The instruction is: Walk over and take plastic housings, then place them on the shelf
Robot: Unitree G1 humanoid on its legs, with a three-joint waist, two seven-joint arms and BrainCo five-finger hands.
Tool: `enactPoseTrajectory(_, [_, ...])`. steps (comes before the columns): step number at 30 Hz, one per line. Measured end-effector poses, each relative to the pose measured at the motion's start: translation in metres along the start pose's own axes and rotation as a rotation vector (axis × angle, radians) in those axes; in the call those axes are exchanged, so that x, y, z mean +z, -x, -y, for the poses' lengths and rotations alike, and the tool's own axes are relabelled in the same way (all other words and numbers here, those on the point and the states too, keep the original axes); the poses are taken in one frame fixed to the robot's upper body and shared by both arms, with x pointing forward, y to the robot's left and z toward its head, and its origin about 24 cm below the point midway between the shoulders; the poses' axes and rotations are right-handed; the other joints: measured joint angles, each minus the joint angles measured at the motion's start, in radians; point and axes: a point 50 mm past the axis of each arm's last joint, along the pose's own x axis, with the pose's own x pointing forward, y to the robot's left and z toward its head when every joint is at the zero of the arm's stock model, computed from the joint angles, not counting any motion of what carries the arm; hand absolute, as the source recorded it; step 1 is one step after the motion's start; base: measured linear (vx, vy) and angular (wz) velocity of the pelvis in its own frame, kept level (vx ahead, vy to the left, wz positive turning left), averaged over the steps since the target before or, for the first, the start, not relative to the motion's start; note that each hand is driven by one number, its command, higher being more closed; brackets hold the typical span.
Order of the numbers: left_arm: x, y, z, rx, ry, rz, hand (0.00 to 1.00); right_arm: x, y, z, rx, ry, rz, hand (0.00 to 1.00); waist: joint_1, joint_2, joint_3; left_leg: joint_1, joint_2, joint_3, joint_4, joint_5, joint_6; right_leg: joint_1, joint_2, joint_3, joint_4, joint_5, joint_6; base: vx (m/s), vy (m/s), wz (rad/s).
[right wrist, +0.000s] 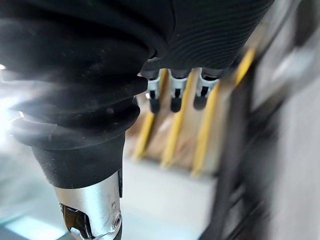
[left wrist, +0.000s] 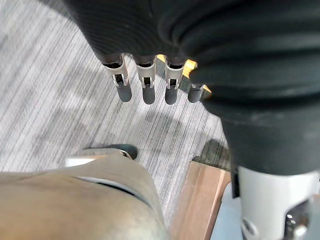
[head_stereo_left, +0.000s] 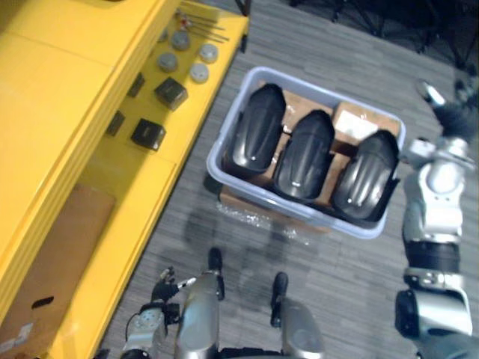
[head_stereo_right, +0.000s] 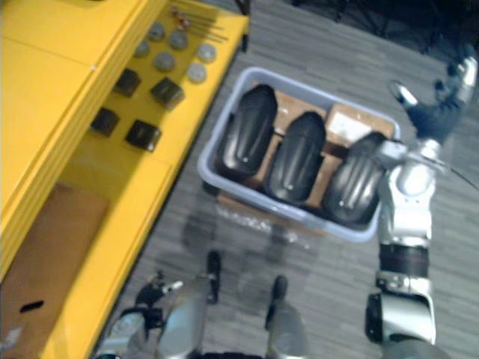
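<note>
Plastic housings (head_stereo_left: 305, 155) lie in the bin (head_stereo_left: 220, 142) at frame centre; our left hand (left wrist: 144, 86) and right hand (right wrist: 174, 96) show straight fingers, holding nothing.

Right arm (head_stereo_right: 404, 196) is covering part of the rightmost plastic housing (head_stereo_right: 346, 191); the yellow shelf (head_stereo_right: 45, 93) is running off the left edge.

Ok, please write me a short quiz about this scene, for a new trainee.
1. How many black housings lie in the bin?
2. True or false: the right hand is curled round a housing.
3. Where do the grey discs lie? A) on the yellow shelf B) in the bin C) on the floor
Key: 1. three; 2. false, it is open and holds nothing; 3. A.
</note>
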Motion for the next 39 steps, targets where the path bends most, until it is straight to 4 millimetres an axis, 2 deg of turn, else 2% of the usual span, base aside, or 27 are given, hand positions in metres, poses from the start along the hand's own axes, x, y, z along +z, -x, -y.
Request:
enactPoseTrajectory(1, [0.000,0.000,-0.001,0.012,0.033,0.002,0.00,-0.011,-0.001,0.013,-0.043,0.031,-0.052,0.00,0.000,0.005,0.003,-0.010,0.003,0.003,0.007,-0.004,-0.002,-0.010,0.005,0.005,0.000,0.004,0.001,0.02,0.007,-0.12])
enactPoseTrajectory(3, [-0.001,0.000,0.002,0.019,0.082,0.002,0.00,-0.021,-0.006,0.029,-0.095,0.066,-0.107,0.00,-0.001,0.022,0.011,-0.027,0.008,0.001,0.017,-0.008,-0.004,-0.026,0.009,0.006,0.006,0.004,0.002,0.01,-0.001,-0.05])
enactPoseTrajectory(6, [-0.007,0.001,0.007,0.039,0.147,-0.016,0.00,-0.023,-0.018,0.049,-0.138,0.109,-0.149,0.00,0.005,0.064,0.021,-0.073,0.008,-0.007,0.023,-0.008,-0.004,-0.082,0.008,0.003,0.039,0.000,0.006,0.00,-0.001,0.01])
enactPoseTrajectory(10, [-0.016,0.003,0.012,0.061,0.226,-0.056,0.00,-0.026,-0.023,0.052,-0.169,0.097,-0.211,0.00,0.012,0.103,0.030,-0.108,0.001,-0.010,0.026,-0.004,0.001,-0.145,-0.010,0.000,0.110,-0.032,0.015,0.00,-0.001,0.07])
enactPoseTrajectory(12, [-0.017,0.003,0.016,0.067,0.276,-0.058,0.00,-0.029,-0.024,0.052,-0.181,0.092,-0.245,0.00,0.021,0.114,0.030,-0.138,-0.007,-0.015,0.032,0.001,0.002,-0.191,-0.021,-0.006,0.163,-0.057,0.015,0.01,-0.013,0.14])
enactPoseTrajectory(16, [-0.011,0.002,0.022,0.052,0.323,-0.037,0.00,-0.028,-0.027,0.049,-0.200,0.066,-0.281,0.00,0.034,0.121,0.033,-0.167,-0.022,-0.026,0.034,0.007,0.000,-0.244,-0.045,-0.022,0.244,-0.101,0.014,0.02,-0.033,0.20])
enactPoseTrajectory(19, [-0.006,0.002,0.028,0.035,0.364,-0.011,0.00,-0.020,-0.034,0.041,-0.190,0.034,-0.278,0.00,0.034,0.121,0.033,-0.193,-0.027,-0.030,0.043,0.008,-0.003,-0.287,-0.053,-0.022,0.296,-0.126,0.012,0.02,-0.042,0.09])
enactPoseTrajectory(22, [0.003,0.000,0.034,0.018,0.380,0.022,0.00,-0.021,-0.034,0.040,-0.190,0.036,-0.289,0.00,0.034,0.120,0.033,-0.213,-0.029,-0.035,0.057,0.008,-0.003,-0.312,-0.065,-0.025,0.334,-0.146,0.011,0.01,-0.029,0.08])
enactPoseTrajectory(26, [0.012,-0.001,0.044,-0.004,0.399,0.063,0.00,-0.023,-0.033,0.040,-0.210,0.055,-0.321,0.00,0.032,0.120,0.033,-0.230,-0.029,-0.033,0.071,0.006,-0.004,-0.340,-0.070,-0.024,0.370,-0.160,0.007,-0.01,-0.013,0.01])
enactPoseTrajectory(39, [0.015,-0.001,0.045,-0.010,0.402,0.071,0.00,-0.032,-0.027,0.047,-0.293,0.116,-0.390,0.00,0.028,0.119,0.034,-0.258,-0.030,-0.027,0.097,0.002,-0.005,-0.386,-0.084,-0.017,0.426,-0.180,0.006,-0.01,-0.008,0.00])
